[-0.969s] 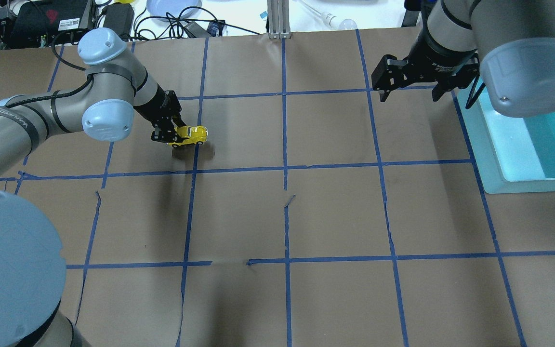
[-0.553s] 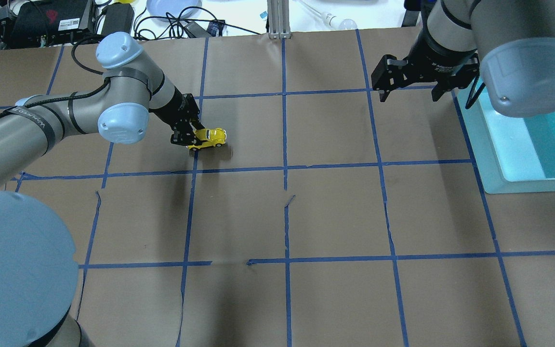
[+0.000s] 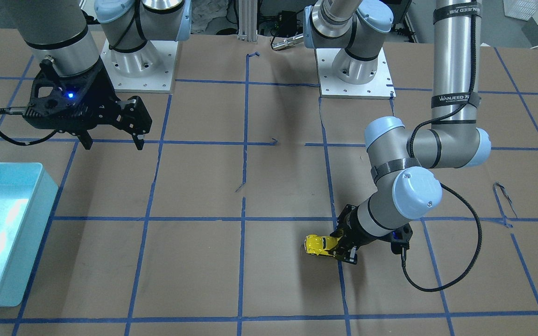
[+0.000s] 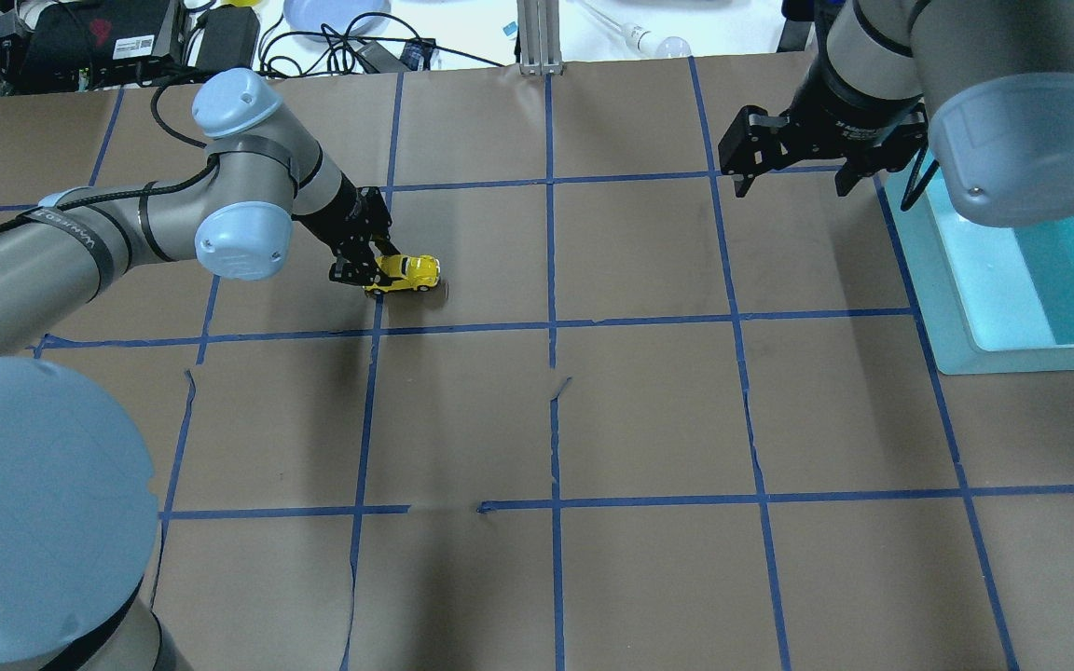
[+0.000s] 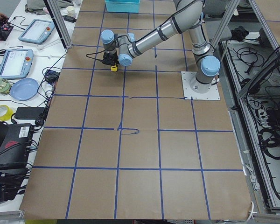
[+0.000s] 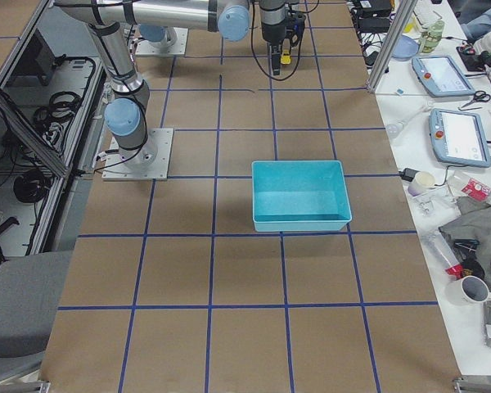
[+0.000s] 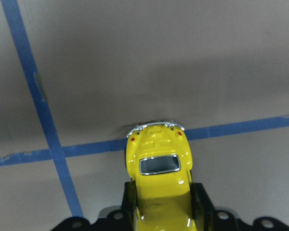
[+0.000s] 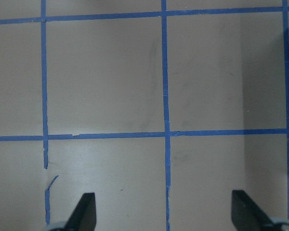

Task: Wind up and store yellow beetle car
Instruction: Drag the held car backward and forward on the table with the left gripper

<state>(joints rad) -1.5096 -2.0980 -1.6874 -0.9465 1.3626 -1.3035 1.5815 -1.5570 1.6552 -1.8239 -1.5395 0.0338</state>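
Grey arms (image 4: pixel 80 252), pale-blue joint caps (image 4: pixel 243 242), black fingers (image 8: pixel 84 211)

Brown paper (image 4: pixel 649 410) is covering the whole bench. Blue tape lines (image 4: pixel 552 280) are dividing it into squares, with a few lines breaking off near mid-bench. A teal bin (image 6: pixel 301 223) is sitting open in the right half, nearer the far edge. A white side table is running along beyond the far edge. On it one tablet (image 6: pixel 456 135) and another tablet (image 6: pixel 433 72) are lying flat. A blue plate (image 5: pixel 24 88) and a yellow tape roll (image 5: pixel 1 112) are lying toward the left end. A mug (image 6: pixel 465 290) is standing toward the right end.
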